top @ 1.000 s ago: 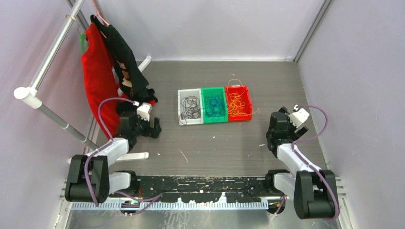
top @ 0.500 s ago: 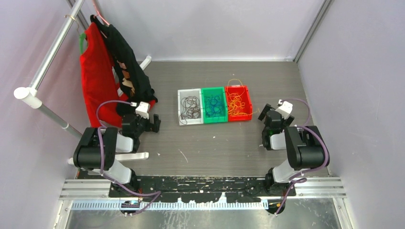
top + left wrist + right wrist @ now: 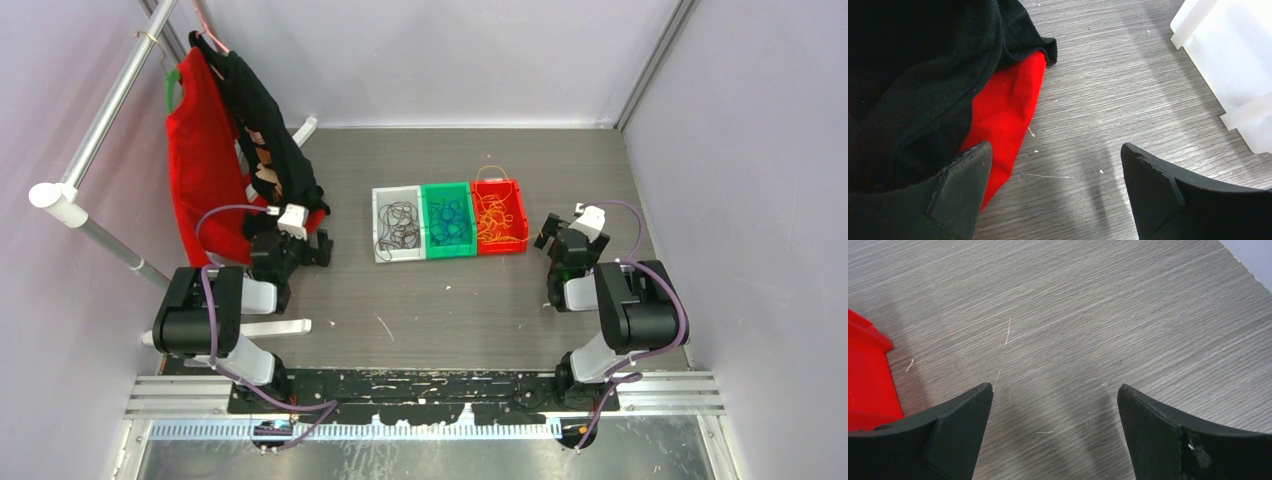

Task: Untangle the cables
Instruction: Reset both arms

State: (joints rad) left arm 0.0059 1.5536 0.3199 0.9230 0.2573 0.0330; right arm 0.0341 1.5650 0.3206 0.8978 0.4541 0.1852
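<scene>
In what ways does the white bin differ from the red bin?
The white bin stands at the left end of the row, the red bin at the right end. The white bin holds dark cables; the red bin, orange cables. Some orange cables stick out past the red bin's rim; the dark cables stay inside the white bin. Both look alike in shape and flank the green bin.

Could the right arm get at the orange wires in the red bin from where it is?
Probably yes. The right gripper is open just beside the red bin. The bin has no lid, the orange wires lie exposed inside, and nothing stands between.
</scene>
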